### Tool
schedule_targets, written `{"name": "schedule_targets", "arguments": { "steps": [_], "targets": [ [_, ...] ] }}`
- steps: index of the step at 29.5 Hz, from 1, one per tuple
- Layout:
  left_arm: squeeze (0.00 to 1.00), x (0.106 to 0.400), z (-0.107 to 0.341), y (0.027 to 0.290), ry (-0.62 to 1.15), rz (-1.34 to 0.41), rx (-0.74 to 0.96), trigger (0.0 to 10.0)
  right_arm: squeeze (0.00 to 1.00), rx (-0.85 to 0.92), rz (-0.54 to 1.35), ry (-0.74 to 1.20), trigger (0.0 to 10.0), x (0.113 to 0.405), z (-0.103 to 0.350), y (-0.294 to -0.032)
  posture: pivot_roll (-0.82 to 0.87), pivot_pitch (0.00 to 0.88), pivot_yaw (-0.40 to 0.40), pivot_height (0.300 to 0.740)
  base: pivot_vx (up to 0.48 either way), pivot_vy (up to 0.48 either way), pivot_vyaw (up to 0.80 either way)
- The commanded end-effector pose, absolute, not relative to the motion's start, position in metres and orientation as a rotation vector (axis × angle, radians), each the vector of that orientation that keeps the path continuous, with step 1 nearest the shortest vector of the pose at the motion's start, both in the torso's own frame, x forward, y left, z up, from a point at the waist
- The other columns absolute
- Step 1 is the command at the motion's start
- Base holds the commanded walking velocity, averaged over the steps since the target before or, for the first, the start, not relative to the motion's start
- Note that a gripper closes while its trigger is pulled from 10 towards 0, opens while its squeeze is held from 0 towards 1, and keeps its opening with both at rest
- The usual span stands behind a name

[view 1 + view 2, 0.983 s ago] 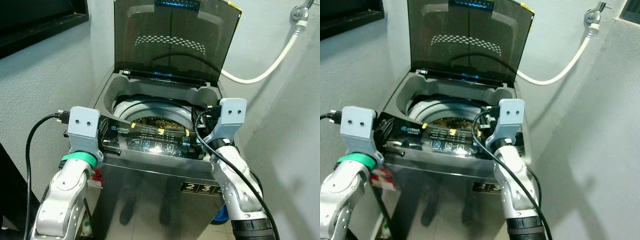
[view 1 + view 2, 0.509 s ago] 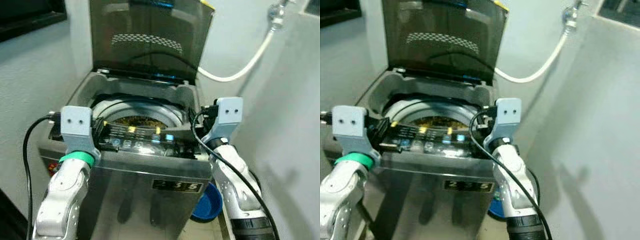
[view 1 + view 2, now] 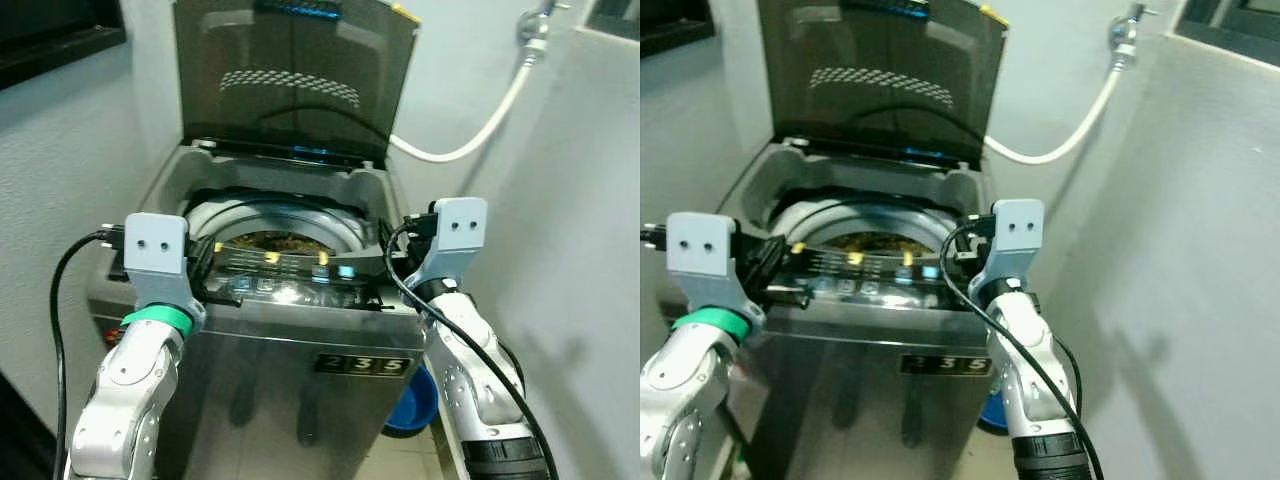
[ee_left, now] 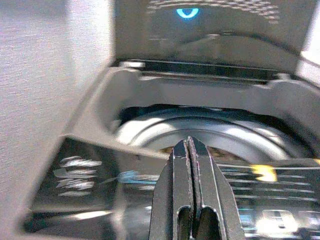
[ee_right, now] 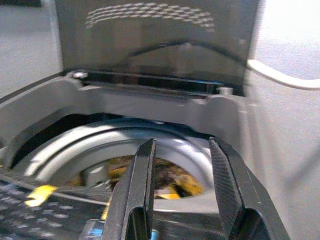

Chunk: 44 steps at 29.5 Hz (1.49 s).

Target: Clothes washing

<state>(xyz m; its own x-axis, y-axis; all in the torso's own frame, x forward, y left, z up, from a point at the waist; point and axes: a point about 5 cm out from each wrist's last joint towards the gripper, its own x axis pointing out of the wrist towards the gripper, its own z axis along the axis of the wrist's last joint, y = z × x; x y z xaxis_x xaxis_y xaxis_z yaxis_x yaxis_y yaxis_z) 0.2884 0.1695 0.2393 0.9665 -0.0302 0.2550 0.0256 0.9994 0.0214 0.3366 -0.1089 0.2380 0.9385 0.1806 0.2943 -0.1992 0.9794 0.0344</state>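
Grey washing machine (image 3: 300, 340) stands lid-up; closed left gripper (image 4: 190, 165) and open right gripper (image 5: 182, 170) hover above its control panel (image 3: 290, 275).

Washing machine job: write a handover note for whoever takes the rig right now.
Left gripper: fingers shut, empty, held over the front control panel.
Right gripper: fingers open, empty, at the panel's right end, pointing into the drum.
Washing machine: lid raised upright; clothes already lie in the drum; some panel lights glow.
Done: load appears in.
Left, probably: close the lid and start the cycle. Whether detergent is in cannot be seen.
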Motion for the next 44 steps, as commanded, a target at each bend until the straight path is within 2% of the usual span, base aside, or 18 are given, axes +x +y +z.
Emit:
{"name": "schedule_targets", "arguments": {
  "steps": [1, 4, 13, 24, 30, 31, 33, 38, 44],
  "targets": [
    [0.00, 0.288, 0.237, 0.166, -0.253, -0.045, 0.025, 10.0, 0.00, 0.007, 0.170, -0.294, 10.0, 0.337, 0.238, -0.113, 0.04, 0.000, -0.056, 0.740, 0.000, 0.000, 0.00],
    [0.00, 0.289, 0.238, 0.166, -0.254, -0.047, 0.032, 10.0, 0.00, -0.022, 0.161, -0.302, 10.0, 0.337, 0.239, -0.113, 0.04, 0.000, -0.056, 0.740, 0.000, 0.000, 0.00],
    [0.00, 0.296, 0.240, 0.161, -0.256, -0.072, 0.099, 10.0, 0.00, -0.060, 0.134, -0.374, 10.0, 0.341, 0.254, -0.115, 0.04, 0.000, -0.051, 0.740, 0.000, 0.000, 0.80],
    [0.00, 0.299, 0.240, 0.159, -0.247, -0.083, 0.082, 10.0, 0.00, -0.055, 0.119, -0.387, 10.0, 0.347, 0.262, -0.119, 0.02, 0.000, -0.034, 0.740, 0.000, 0.000, 0.80],
    [0.00, 0.300, 0.230, 0.156, -0.220, -0.105, 0.077, 10.0, 0.00, -0.078, 0.215, -0.277, 10.0, 0.356, 0.252, -0.113, 0.02, 0.003, -0.026, 0.740, 0.000, 0.000, 0.80],
    [0.00, 0.296, 0.218, 0.156, -0.192, -0.133, 0.071, 10.0, 0.00, -0.100, 0.323, -0.157, 10.0, 0.356, 0.231, -0.111, 0.01, 0.005, -0.028, 0.740, 0.000, 0.000, 0.80],
    [0.00, 0.294, 0.214, 0.158, -0.187, -0.138, 0.067, 10.0, 0.00, -0.086, 0.337, -0.129, 10.0, 0.354, 0.224, -0.114, 0.01, 0.005, -0.030, 0.740, 0.000, 0.000, 0.80],
    [0.00, 0.288, 0.199, 0.164, -0.159, -0.137, 0.072, 10.0, 0.00, 0.018, 0.302, -0.099, 10.0, 0.347, 0.211, -0.131, 0.01, 0.021, -0.032, 0.740, 0.000, 0.000, 0.80],
    [0.00, 0.282, 0.197, 0.158, -0.164, -0.207, 0.048, 10.0, 0.00, 0.083, 0.348, -0.122, 10.0, 0.342, 0.213, -0.129, -0.01, 0.035, -0.019, 0.740, 0.000, 0.000, 0.80]
  ]
}}
